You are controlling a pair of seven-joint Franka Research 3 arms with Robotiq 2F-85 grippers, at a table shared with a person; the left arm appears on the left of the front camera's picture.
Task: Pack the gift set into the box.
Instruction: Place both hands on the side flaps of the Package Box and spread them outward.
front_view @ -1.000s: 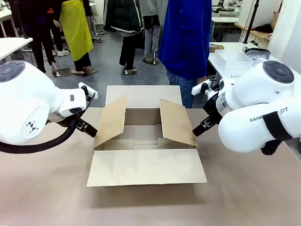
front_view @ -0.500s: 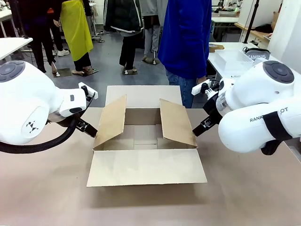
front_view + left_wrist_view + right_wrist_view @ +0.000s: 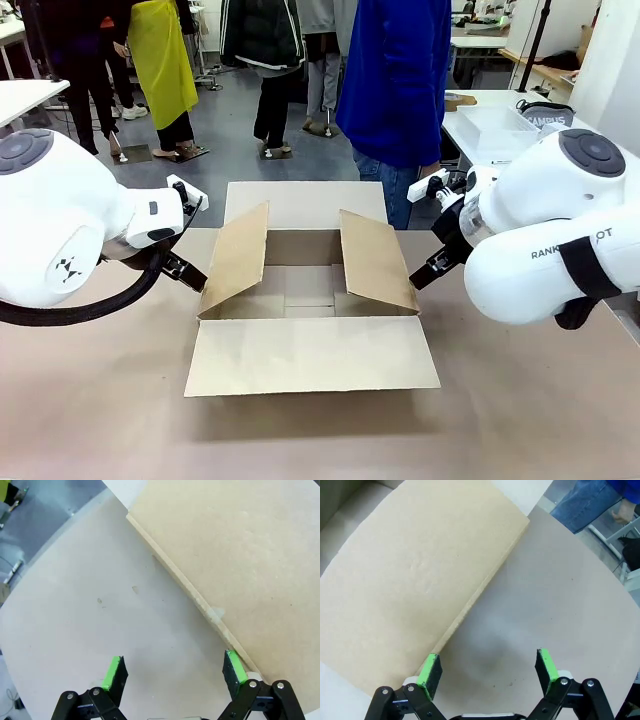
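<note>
The table (image 3: 100,400) spreads brown and flat across my front view. The box (image 3: 303,247) sits in the middle of it, nearer the far edge than mine, and is open to a bare cardboard floor. A person in a blue top (image 3: 395,80) stands just beyond the far edge, behind the box's right rear corner. Of the four flaps, the near flap (image 3: 310,355) sticks out above the table towards me and the far flap (image 3: 305,203) lies flat towards the person. The left flap (image 3: 238,258) and right flap (image 3: 375,262) stand up and lean inwards over the opening. My left gripper (image 3: 175,667) hangs low at the outer side of the left flap, spread wide and holding nothing. One green pad (image 3: 234,666) is right at the cardboard's edge, though I cannot tell whether it touches. My right gripper (image 3: 487,667) mirrors it outside the right flap, equally wide and holding nothing, with one pad (image 3: 430,670) just at that flap's lower edge. I judge this to be the readying step, with the box open but nothing packed. Next I need the two side flaps pushed or held outwards so the opening is free. Then the basket has to be grasped by its rim and lowered in level.
</note>
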